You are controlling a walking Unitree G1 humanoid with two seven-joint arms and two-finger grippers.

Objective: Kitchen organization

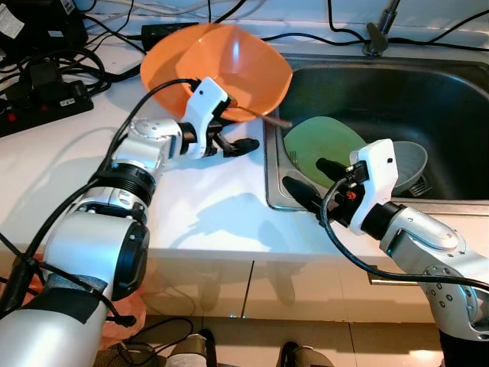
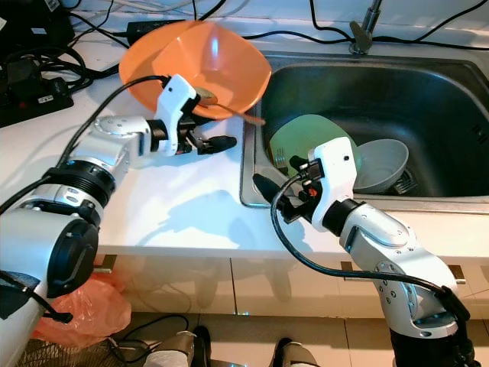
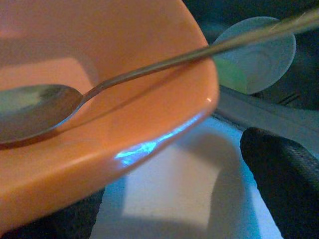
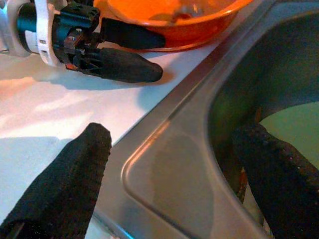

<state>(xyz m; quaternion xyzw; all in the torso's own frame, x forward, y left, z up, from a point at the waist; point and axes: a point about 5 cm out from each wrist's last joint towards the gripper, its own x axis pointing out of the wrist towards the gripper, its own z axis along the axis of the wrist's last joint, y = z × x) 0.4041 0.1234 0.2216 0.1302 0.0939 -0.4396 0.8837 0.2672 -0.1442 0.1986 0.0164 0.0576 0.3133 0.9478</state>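
Reaching across the white bench (image 1: 191, 206), the left gripper (image 1: 233, 138) sits at the near rim of the orange bowl (image 1: 221, 65), at about 6 o'clock on it. One black finger lies under the bowl's edge and the other juts out over the bench beside it; whether the pair actually pinches the rim cannot be told. The bowl is tilted, its open side facing the camera, and it stands on the bench just beside the sink's (image 1: 458, 92) left edge. A metal spoon (image 3: 45, 107) rests inside the bowl, its handle running out over the rim toward 3 o'clock, above the sink's edge.

The right gripper (image 2: 281, 174) hovers over the sink's near left corner with its fingers spread wide and holding nothing: one finger is over the bench side of the steel rim, the other over the basin.

In the basin a pale green plate (image 1: 325, 145) leans at the left side, and a grey bowl (image 2: 382, 162) lies just beside it toward 3 o'clock. The tap (image 1: 380, 30) rises at 12 o'clock behind the sink. Black cables and a power strip (image 1: 42, 103) lie on the bench at 10 o'clock.
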